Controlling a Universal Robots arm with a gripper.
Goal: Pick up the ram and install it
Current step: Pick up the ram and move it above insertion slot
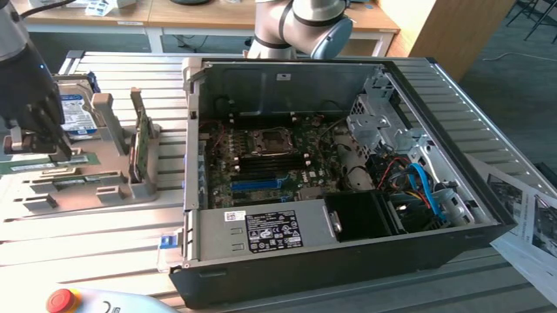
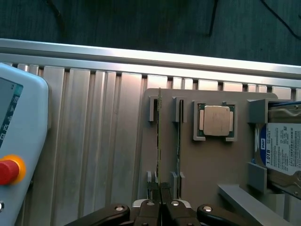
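Observation:
The ram [image 2: 159,136] is a thin green stick seen edge-on in the wrist view, held in the air above a slot of the grey parts holder [image 2: 207,165]. My gripper [image 2: 161,192] is shut on its middle. A second green stick [image 2: 178,141] sits in the neighbouring slot. In the exterior view my black gripper [image 1: 45,145] hangs over the holder [image 1: 104,176] at that view's left, right above the green ram [image 1: 39,165]. The open computer case [image 1: 487,225] lies to the exterior view's right, with the motherboard's black memory slots [image 1: 270,166] exposed.
On the holder are a processor chip [image 2: 216,120], a silver hard drive with blue label [image 2: 282,150] and an upright green card [image 1: 139,147]. A teach pendant with a red button [image 2: 8,170] lies on the slatted metal table [image 2: 94,141]. Papers [image 1: 533,222] lie beside the case.

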